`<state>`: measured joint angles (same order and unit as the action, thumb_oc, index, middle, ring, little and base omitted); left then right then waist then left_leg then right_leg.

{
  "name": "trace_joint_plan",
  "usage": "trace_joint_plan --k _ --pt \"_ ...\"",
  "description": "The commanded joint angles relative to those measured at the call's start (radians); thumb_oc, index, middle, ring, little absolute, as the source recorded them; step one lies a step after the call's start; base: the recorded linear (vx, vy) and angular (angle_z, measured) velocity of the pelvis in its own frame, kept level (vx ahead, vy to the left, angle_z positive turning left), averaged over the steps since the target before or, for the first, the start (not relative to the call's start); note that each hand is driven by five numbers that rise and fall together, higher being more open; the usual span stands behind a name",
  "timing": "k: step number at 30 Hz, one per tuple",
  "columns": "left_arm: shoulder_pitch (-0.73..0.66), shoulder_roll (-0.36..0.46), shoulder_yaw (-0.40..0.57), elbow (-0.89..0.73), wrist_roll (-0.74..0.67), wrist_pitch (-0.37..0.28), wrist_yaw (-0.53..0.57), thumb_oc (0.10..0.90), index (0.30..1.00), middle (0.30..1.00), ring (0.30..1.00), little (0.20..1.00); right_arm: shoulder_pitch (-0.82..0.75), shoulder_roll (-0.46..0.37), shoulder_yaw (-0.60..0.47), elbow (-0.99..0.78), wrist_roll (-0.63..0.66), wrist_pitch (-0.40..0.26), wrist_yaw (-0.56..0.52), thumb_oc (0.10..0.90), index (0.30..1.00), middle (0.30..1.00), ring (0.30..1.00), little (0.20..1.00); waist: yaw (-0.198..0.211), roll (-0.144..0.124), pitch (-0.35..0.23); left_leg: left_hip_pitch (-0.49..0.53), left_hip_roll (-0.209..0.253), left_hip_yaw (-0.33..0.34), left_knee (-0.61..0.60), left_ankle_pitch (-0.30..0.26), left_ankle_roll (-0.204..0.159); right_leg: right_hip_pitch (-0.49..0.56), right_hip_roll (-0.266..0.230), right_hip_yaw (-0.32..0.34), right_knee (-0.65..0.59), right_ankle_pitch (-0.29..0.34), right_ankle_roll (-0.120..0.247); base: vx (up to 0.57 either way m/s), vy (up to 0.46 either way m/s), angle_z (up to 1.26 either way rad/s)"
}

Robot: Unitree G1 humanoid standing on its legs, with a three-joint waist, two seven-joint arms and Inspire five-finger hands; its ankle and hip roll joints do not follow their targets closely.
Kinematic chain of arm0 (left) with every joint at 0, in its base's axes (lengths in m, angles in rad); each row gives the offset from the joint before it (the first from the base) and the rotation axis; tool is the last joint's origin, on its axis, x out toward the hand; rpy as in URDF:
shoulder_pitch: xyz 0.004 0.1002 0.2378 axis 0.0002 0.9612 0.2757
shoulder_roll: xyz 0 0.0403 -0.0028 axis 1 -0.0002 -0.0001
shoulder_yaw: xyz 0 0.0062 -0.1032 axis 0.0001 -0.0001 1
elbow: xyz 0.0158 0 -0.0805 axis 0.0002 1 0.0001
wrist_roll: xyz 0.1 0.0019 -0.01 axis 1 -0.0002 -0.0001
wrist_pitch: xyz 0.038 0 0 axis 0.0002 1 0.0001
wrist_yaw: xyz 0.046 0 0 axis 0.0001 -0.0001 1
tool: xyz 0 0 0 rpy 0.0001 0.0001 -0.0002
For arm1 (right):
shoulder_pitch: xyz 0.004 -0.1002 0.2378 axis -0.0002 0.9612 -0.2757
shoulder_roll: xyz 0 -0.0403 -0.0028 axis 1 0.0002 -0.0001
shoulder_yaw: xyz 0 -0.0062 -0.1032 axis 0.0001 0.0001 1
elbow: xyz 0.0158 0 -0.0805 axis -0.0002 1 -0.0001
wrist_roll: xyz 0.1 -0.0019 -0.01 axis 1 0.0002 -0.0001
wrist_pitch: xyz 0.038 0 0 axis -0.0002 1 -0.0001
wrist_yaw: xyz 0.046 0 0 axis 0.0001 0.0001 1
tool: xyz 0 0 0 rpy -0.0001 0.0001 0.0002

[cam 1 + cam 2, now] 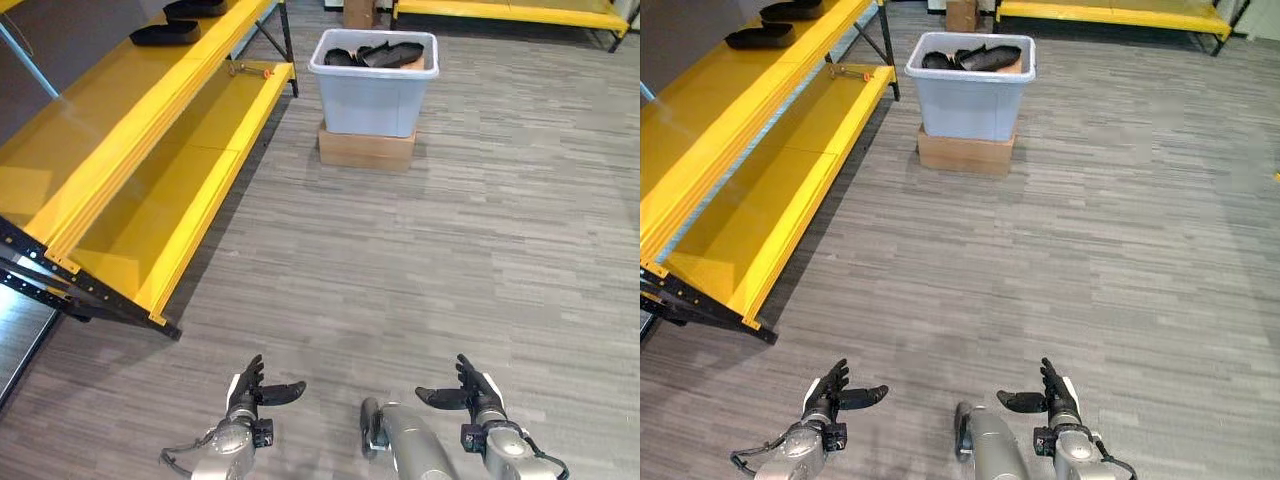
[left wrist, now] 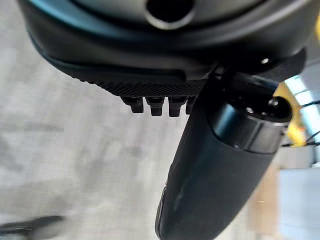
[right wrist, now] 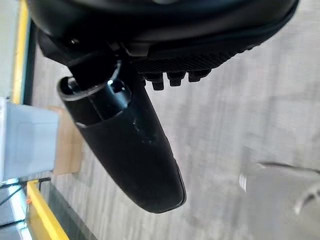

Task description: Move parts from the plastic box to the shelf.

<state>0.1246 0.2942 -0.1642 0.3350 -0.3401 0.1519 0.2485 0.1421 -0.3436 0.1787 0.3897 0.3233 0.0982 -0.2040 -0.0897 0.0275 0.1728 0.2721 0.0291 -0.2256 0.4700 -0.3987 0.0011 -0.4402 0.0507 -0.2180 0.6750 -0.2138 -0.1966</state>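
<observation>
One pale grey plastic box (image 1: 373,90), rectangular, smooth-walled, sits on flat brown cardboard carton (image 1: 366,150). Several black curved parts (image 1: 380,54) heaped inside; exact count unclear. Two more black parts (image 1: 165,33) lie on top tier of yellow two-tier shelf (image 1: 150,150). Left hand (image 1: 245,388) and right hand (image 1: 478,392) low over grey plank floor (image 1: 450,260), fingers straight, thumbs spread, both empty.

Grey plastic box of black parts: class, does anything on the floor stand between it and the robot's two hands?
Nothing visible does. Bare grey floor lies between the left hand, the right hand and the grey plastic box, which sits on a brown cardboard box.
</observation>
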Motion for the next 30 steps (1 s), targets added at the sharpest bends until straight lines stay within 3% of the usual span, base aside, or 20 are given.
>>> trace_joint_plan --k 1,2,3,4,5,6,7,10,11,12,14,16,20,21,23,24,25,26,27,30 --pt "0.031 0.016 0.033 -0.074 -0.048 -0.053 0.023 0.900 1.000 1.000 1.000 1.000 -0.007 -0.024 -0.021 -0.078 -0.020 -0.053 0.000 0.900 1.000 1.000 1.000 1.000 0.023 -0.022 -0.052 -0.100 0.148 -0.088 0.209 0.558 -0.014 -0.046 -0.115 0.055 -0.038 0.050 0.218 0.34 -0.255 -0.22" --pt "0.030 0.017 0.033 -0.074 -0.048 -0.054 0.023 0.900 1.000 1.000 1.000 1.000 -0.008 -0.023 -0.021 -0.078 -0.020 -0.053 0.000 0.900 1.000 1.000 1.000 1.000 0.019 -0.026 -0.056 -0.111 0.143 -0.094 0.210 0.563 -0.015 -0.048 -0.121 0.053 -0.047 0.057 0.218 0.26 -0.310 -0.48" --pt "0.022 0.021 0.026 -0.082 -0.060 -0.062 0.026 0.900 1.000 1.000 1.000 1.000 -0.017 -0.039 -0.017 -0.084 -0.021 -0.065 -0.004 0.900 1.000 1.000 1.000 1.000 0.037 -0.039 -0.034 -0.220 0.116 -0.099 0.358 0.606 0.008 -0.004 -0.094 0.067 -0.061 0.027 0.186 0.08 -0.223 -0.30" --pt "0.012 0.027 0.021 -0.086 -0.060 -0.064 0.022 0.900 1.000 1.000 1.000 1.000 -0.027 -0.048 -0.015 -0.083 -0.024 -0.065 -0.007 0.900 1.000 1.000 1.000 1.000 0.053 -0.046 -0.006 -0.325 0.062 -0.101 0.470 0.581 0.029 0.017 -0.085 0.074 -0.075 0.026 0.167 0.25 -0.332 0.07" --pt "0.010 0.026 0.014 -0.099 -0.060 -0.065 0.025 0.900 1.000 1.000 1.000 1.000 -0.035 -0.057 -0.017 -0.098 -0.029 -0.064 -0.013 0.900 1.000 1.000 1.000 1.000 0.083 -0.046 0.031 -0.499 -0.059 -0.058 0.580 0.434 0.049 0.094 -0.063 0.101 -0.111 0.007 0.159 0.14 -0.176 -0.10" --pt "0.010 0.025 0.014 -0.099 -0.060 -0.065 0.025 0.900 1.000 1.000 1.000 1.000 -0.035 -0.058 -0.018 -0.098 -0.029 -0.064 -0.013 0.900 1.000 1.000 1.000 1.000 0.085 -0.043 0.030 -0.501 -0.056 -0.057 0.587 0.428 0.050 0.091 -0.060 0.102 -0.105 0.004 0.159 0.25 -0.143 -0.28" --pt "0.015 0.023 0.008 -0.106 -0.064 -0.063 0.027 0.900 1.000 1.000 1.000 1.000 -0.036 -0.063 -0.018 -0.099 -0.038 -0.059 -0.017 0.900 1.000 1.000 1.000 1.000 0.097 -0.045 0.047 -0.578 -0.100 -0.033 0.579 0.376 0.058 0.128 -0.059 0.112 -0.125 0.000 0.162 0.20 -0.037 -0.80" --pt "0.023 0.023 0.000 -0.115 -0.070 -0.069 0.028 0.900 1.000 1.000 1.000 1.000 -0.043 -0.076 -0.025 -0.102 -0.042 -0.059 -0.030 0.900 1.000 1.000 1.000 1.000 0.130 -0.036 0.085 -0.725 -0.081 0.004 0.269 0.325 0.060 0.214 -0.048 0.140 -0.177 -0.028 0.187 0.41 0.062 -0.48" --pt "0.023 0.029 -0.002 -0.110 -0.070 -0.074 0.035 0.900 1.000 1.000 1.000 1.000 -0.056 -0.073 -0.021 -0.086 -0.044 -0.063 -0.037 0.900 1.000 1.000 1.000 1.000 0.157 -0.027 0.086 -0.766 -0.038 -0.009 0.027 0.414 0.013 0.257 -0.040 0.165 -0.198 -0.050 0.194 0.39 0.151 -0.67" --pt "0.023 0.029 -0.002 -0.110 -0.070 -0.074 0.035 0.900 1.000 1.000 1.000 1.000 -0.056 -0.072 -0.020 -0.086 -0.044 -0.063 -0.037 0.900 1.000 1.000 1.000 1.000 0.160 -0.032 0.091 -0.756 -0.039 -0.003 0.023 0.412 0.013 0.263 -0.044 0.170 -0.196 -0.055 0.194 0.43 0.199 -1.11" --pt "0.031 0.035 0.006 -0.109 -0.048 -0.074 0.041 0.900 1.000 1.000 1.000 1.000 -0.062 -0.057 -0.015 -0.072 -0.047 -0.067 -0.044 0.900 1.000 1.000 1.000 1.000 0.183 -0.021 0.071 -0.778 -0.036 -0.037 -0.113 0.515 -0.037 0.342 -0.047 0.221 -0.233 -0.101 0.205 0.49 0.316 -0.77" --pt "0.037 0.031 0.010 -0.114 -0.052 -0.075 0.038 0.900 1.000 1.000 1.000 1.000 -0.051 -0.039 -0.013 -0.081 -0.067 -0.052 -0.020 0.900 1.000 1.000 1.000 1.000 0.179 -0.020 0.053 -0.690 -0.030 -0.013 -0.088 0.444 -0.019 0.364 -0.102 0.216 -0.202 -0.132 0.226 0.43 0.370 -0.65" --pt "0.018 0.045 0.011 -0.115 -0.053 -0.076 0.027 0.900 1.000 1.000 1.000 1.000 -0.040 -0.016 -0.025 -0.086 -0.053 -0.046 -0.001 0.900 1.000 1.000 1.000 1.000 0.173 -0.042 0.014 -0.723 -0.066 0.043 -0.005 0.366 0.000 0.425 -0.165 0.206 -0.282 -0.112 0.260 0.33 0.233 -0.53" --pt "0.023 0.054 0.017 -0.122 -0.050 -0.073 0.021 0.900 1.000 1.000 1.000 1.000 -0.028 -0.005 -0.034 -0.096 -0.057 -0.042 0.011 0.900 1.000 1.000 1.000 1.000 0.174 -0.051 -0.027 -0.725 -0.083 0.069 0.050 0.294 0.022 0.459 -0.215 0.200 -0.306 -0.092 0.286 0.58 0.379 -0.42" --pt "0.026 0.064 0.017 -0.121 -0.039 -0.068 0.019 0.900 1.000 1.000 1.000 1.000 -0.017 0.010 -0.031 -0.093 -0.057 -0.042 0.021 0.900 1.000 1.000 1.000 1.000 0.170 -0.060 -0.040 -0.704 -0.106 0.085 0.085 0.243 0.053 0.440 -0.247 0.216 -0.235 0.009 0.290 0.45 0.350 -0.31" --pt "0.025 0.066 0.016 -0.122 -0.033 -0.065 0.018 0.900 1.000 1.000 1.000 1.000 -0.014 0.014 -0.027 -0.090 -0.059 -0.042 0.022 0.900 1.000 1.000 1.000 1.000 0.165 -0.060 -0.037 -0.686 -0.114 0.088 0.089 0.228 0.067 0.410 -0.254 0.225 -0.155 0.104 0.278 0.18 0.197 -0.01" --pt "0.025 0.066 0.016 -0.122 -0.033 -0.065 0.018 0.900 1.000 1.000 1.000 1.000 -0.015 0.014 -0.027 -0.090 -0.059 -0.042 0.022 0.900 1.000 1.000 1.000 1.000 0.165 -0.060 -0.039 -0.687 -0.113 0.088 0.084 0.233 0.067 0.406 -0.253 0.226 -0.157 0.108 0.278 0.15 0.231 0.12" --pt "0.021 0.068 0.014 -0.124 -0.035 -0.062 0.024 0.900 1.000 1.000 1.000 1.000 -0.014 0.020 -0.020 -0.095 -0.050 -0.045 0.018 0.900 1.000 1.000 1.000 1.000 0.156 -0.054 -0.027 -0.643 -0.118 0.091 0.075 0.224 0.081 0.365 -0.244 0.235 -0.055 0.200 0.271 0.15 0.249 0.14" --pt "0.017 0.074 0.016 -0.127 -0.037 -0.062 0.026 0.900 1.000 1.000 1.000 1.000 -0.013 0.023 -0.020 -0.097 -0.045 -0.047 0.018 0.900 1.000 1.000 1.000 1.000 0.145 -0.045 -0.011 -0.611 -0.122 0.089 0.067 0.224 0.089 0.331 -0.229 0.243 0.012 0.237 0.269 0.36 0.432 0.33" --pt "0.033 0.081 0.034 -0.136 -0.024 -0.057 0.014 0.900 1.000 1.000 1.000 1.000 0.007 0.027 -0.017 -0.104 -0.039 -0.054 0.023 0.900 1.000 1.000 1.000 1.000 0.121 -0.024 0.022 -0.490 -0.137 0.069 0.029 0.204 0.115 0.180 -0.176 0.202 0.115 0.181 0.261 0.34 0.276 0.28"
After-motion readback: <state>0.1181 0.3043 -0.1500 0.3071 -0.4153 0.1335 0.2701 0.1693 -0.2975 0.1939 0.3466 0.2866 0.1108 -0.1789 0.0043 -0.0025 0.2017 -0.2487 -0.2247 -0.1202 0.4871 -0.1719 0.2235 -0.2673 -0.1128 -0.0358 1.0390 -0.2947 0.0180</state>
